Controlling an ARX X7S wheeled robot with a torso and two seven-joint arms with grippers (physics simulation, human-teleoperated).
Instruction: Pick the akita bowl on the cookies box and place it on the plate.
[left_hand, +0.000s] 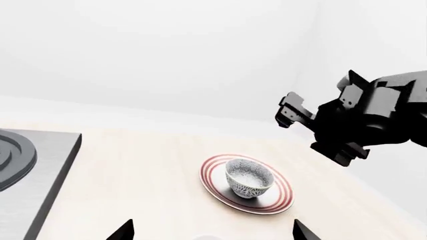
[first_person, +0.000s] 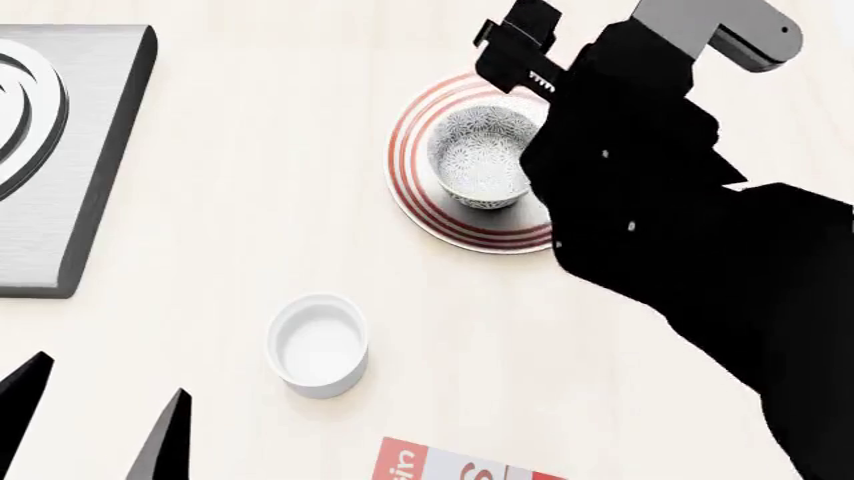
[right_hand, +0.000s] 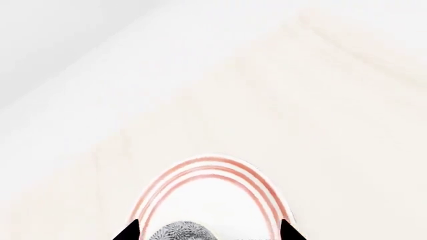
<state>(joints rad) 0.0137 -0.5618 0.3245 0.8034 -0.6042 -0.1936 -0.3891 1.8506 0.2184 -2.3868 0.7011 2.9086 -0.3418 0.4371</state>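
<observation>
The akita bowl sits upright on the plate, slightly off the plate's middle, on the pale wooden tabletop toward its far side. In the head view the right arm reaches in from the near right edge and covers the plate's right portion. The right gripper hangs above and just beyond the bowl, which nothing holds. The left wrist view gives what the head view hides: the whole ring-rimmed plate with the speckled bowl standing free in it, and the black gripper raised clear of the bowl against the white wall; its fingers look parted and released there, gripping nothing. The right wrist view looks down past its two dark fingertips, which stand wide apart either side of the plate's far rim, with only a sliver of the bowl showing between them. Only the head view shows the plain white cup nearer the front of the tabletop, the corner of the cookies box at the front edge with nothing seen on it, and the left gripper low at the front left corner, its two prongs spread and empty. A grey stovetop lies along the left edge.
</observation>
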